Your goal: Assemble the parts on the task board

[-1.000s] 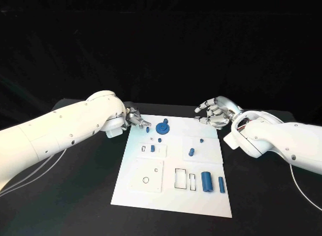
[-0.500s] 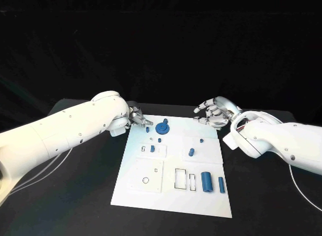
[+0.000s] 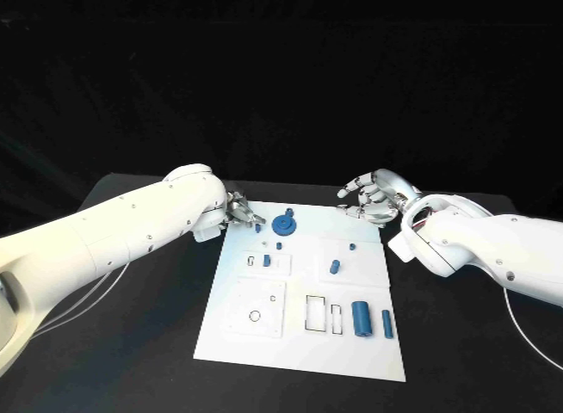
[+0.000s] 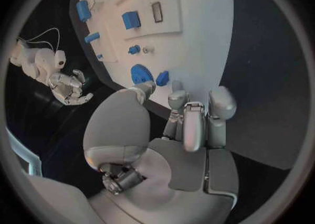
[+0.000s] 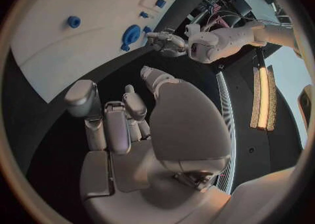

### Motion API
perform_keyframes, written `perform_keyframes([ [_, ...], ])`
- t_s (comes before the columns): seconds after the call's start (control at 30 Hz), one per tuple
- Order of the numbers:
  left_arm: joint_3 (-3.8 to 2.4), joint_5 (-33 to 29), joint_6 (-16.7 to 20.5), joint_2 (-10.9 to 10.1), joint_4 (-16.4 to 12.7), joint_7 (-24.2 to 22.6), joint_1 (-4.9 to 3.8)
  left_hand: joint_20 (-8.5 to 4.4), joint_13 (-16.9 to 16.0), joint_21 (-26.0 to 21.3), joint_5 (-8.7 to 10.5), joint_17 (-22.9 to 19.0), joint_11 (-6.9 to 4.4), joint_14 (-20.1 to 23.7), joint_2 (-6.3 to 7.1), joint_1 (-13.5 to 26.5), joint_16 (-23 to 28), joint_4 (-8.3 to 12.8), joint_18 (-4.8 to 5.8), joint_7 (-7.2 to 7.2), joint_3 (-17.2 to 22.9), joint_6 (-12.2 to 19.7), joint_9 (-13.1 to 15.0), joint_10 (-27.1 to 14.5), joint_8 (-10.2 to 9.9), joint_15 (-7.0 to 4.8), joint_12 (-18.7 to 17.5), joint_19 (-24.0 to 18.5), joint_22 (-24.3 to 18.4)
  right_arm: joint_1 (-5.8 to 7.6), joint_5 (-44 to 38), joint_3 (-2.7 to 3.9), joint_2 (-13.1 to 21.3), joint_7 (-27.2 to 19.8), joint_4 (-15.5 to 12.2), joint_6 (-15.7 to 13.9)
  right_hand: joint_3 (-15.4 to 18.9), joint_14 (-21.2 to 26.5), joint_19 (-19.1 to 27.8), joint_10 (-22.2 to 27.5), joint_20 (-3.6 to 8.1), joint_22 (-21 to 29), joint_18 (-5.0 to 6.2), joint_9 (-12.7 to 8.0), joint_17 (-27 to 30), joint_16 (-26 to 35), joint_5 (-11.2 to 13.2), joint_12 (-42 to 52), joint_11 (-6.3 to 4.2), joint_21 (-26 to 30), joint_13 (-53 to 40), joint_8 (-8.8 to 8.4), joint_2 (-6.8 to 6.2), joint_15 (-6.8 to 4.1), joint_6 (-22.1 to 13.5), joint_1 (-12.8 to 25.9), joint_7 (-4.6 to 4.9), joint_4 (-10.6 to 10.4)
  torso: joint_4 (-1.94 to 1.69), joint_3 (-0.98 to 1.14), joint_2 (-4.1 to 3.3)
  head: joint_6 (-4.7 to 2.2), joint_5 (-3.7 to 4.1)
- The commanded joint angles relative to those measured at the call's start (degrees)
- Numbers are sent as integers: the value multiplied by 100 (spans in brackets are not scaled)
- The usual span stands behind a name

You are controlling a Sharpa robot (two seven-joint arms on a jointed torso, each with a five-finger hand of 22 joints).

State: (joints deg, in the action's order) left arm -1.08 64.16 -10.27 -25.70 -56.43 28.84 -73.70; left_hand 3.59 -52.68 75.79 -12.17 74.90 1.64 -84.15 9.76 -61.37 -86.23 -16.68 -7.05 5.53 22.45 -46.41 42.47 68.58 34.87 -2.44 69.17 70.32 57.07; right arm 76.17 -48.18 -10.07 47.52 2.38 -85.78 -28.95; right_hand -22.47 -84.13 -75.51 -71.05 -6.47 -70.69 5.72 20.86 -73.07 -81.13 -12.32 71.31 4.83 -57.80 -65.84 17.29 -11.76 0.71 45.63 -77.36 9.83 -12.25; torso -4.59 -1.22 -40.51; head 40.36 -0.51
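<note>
The white task board (image 3: 300, 344) lies mid-table. Near its far left corner stand a blue gear-shaped part (image 3: 284, 225) and a small blue part (image 3: 258, 227). My left hand (image 3: 241, 209) hovers at that corner with its fingers apart, empty; in the left wrist view its fingertips (image 4: 177, 97) stop just short of the small blue part (image 4: 162, 77) beside the gear (image 4: 139, 73). My right hand (image 3: 374, 196) hangs over the black table past the board's far right corner, fingers loosely bent and holding nothing.
Several more blue parts sit on the board: small ones (image 3: 267, 260) (image 3: 335, 265) mid-board and two cylinders (image 3: 360, 317) (image 3: 387, 323) at the near right. Outlined slots (image 3: 317, 313) mark the near half. Black table surrounds the board.
My left arm has lowered slightly and its hand has crept a little closer to the small blue part. The right hand has barely moved.
</note>
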Motion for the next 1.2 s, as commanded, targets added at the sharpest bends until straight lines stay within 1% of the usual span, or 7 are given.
perform_keyframes([
  [0.03,7,-20,-115,42,58,-130,7,53,0,-26,-6,753,-18,-354,10,-72,29,10,57,18,-36,-24,-12,-38,-28,36,-21,3,6,-1,-85,1,-3,-44,-18,24,0,-155,28,36,18,5,88,-8,6,29,-20,-25,-5,23,2,25,-20,-38,-33,7,-4,-27,4,1,-5,-1,-8],
  [0.47,27,-128,-122,106,187,-220,25,58,-8,-26,-6,761,-17,-356,-16,-156,23,13,56,19,-37,-47,-41,-38,-52,38,-11,-1,7,1,-92,1,-3,-41,-31,29,0,-155,28,36,18,5,88,-8,6,29,-20,-25,-5,23,2,25,-20,-38,-33,7,-4,-27,5,-1,3,16,3],
  [0.63,28,-237,-137,99,177,-240,25,46,-41,-11,-8,773,-63,-359,-141,-509,13,34,57,-40,6,-207,-43,-11,13,4,24,7,37,1,-93,1,-3,-39,-29,34,0,-155,28,36,18,5,88,-8,6,29,-20,-25,-5,23,2,25,-20,-38,-33,7,-4,-27,4,0,6,17,4],
  [0.83,29,-328,-130,77,152,-272,26,-15,-40,8,8,800,-146,-371,-391,-1209,-6,167,62,-129,381,-216,57,7,157,-68,25,19,77,2,-93,1,-2,-39,-26,37,0,-155,28,36,18,5,88,-8,6,29,-20,-25,-5,23,2,25,-20,-38,-33,7,-4,-27,1,-2,3,13,8],
  [0.87,29,-336,-129,74,149,-275,26,-32,-36,14,25,805,-163,-374,-454,-1421,-9,261,64,-143,596,-186,108,17,210,-84,18,22,89,2,-93,1,-2,-38,-26,38,-5,-159,20,22,19,2,86,-10,-3,27,-26,-12,-5,21,-10,33,-16,-38,-34,7,-4,-33,0,-2,2,11,8],
  [0.97,29,-357,-122,62,137,-281,26,-37,-15,25,54,810,-154,-376,-429,-1605,-13,399,69,-131,1008,-93,211,28,300,-80,-3,23,108,2,-93,1,-2,-37,-24,38,-5,-159,20,22,19,2,86,-10,-3,27,-26,-12,-5,21,-10,33,-16,-38,-34,7,-4,-33,0,1,1,10,6],
  [1.2,29,-377,-92,45,130,-285,26,-34,-8,28,73,808,-150,-375,-399,-1595,-12,410,70,-124,1088,-79,236,32,323,-75,-6,24,113,2,-93,1,-1,-36,-20,37,-5,-159,20,22,19,2,86,-10,-3,27,-26,-12,-5,21,-10,33,-16,-38,-34,7,-4,-33,2,3,2,4,2],
])
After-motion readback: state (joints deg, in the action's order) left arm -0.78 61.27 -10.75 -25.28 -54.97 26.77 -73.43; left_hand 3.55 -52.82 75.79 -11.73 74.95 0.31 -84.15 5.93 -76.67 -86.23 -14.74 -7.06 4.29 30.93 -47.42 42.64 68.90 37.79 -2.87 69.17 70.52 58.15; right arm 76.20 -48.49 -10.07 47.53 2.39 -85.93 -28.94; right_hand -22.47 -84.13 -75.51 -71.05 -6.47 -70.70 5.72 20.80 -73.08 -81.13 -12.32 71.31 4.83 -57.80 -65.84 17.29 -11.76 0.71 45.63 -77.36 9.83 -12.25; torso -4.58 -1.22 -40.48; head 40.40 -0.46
